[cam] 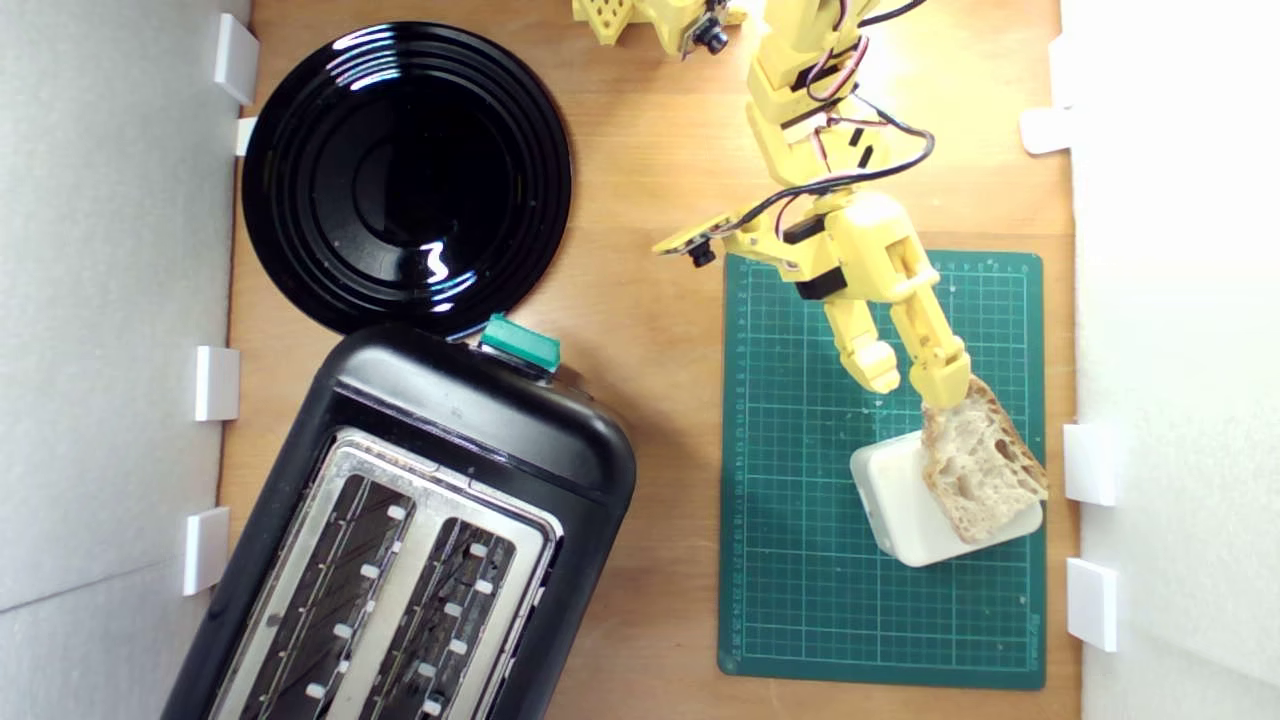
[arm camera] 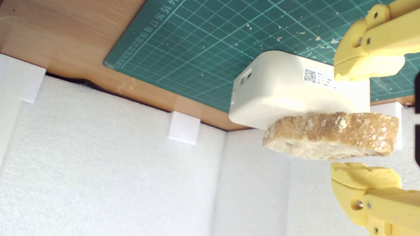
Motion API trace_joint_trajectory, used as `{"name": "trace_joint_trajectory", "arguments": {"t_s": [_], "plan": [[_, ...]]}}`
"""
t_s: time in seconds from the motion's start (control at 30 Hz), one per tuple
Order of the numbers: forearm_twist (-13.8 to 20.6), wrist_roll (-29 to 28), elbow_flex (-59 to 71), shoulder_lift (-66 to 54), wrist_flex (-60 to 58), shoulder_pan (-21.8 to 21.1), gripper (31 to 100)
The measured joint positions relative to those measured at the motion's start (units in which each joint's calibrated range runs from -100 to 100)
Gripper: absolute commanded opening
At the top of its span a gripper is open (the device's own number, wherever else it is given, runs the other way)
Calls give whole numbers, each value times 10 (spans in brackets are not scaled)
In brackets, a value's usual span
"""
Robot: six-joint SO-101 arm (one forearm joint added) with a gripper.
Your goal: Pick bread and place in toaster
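The bread (cam: 980, 462), a holey wedge with a tan crust, lies on a cream-white box (cam: 900, 505) on the green cutting mat (cam: 800, 560). My yellow gripper (cam: 912, 383) stands open at the bread's end nearest the arm. In the wrist view the bread's crust edge (arm camera: 331, 134) sits between the two fingers: one finger (arm camera: 367, 64) is well apart from it, the other (arm camera: 364, 178) is close to its face. The black toaster (cam: 480, 410) with its silver top and green lever (cam: 520, 342) stands at the exterior view's lower left, both slots empty.
A glossy black plate (cam: 405, 180) lies beyond the toaster, at the exterior view's upper left. White foam walls (cam: 110, 300) with white clips line both sides of the wooden table (cam: 660, 400). Crumbs dot the mat (arm camera: 203, 42) in the wrist view.
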Motion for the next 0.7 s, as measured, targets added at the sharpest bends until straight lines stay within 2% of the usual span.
{"name": "trace_joint_trajectory", "arguments": {"t_s": [0.53, 0.7], "plan": [[10, 0, -71, 39, 0, -3, 860], [4, 0, -80, 40, 0, -3, 860]]}}
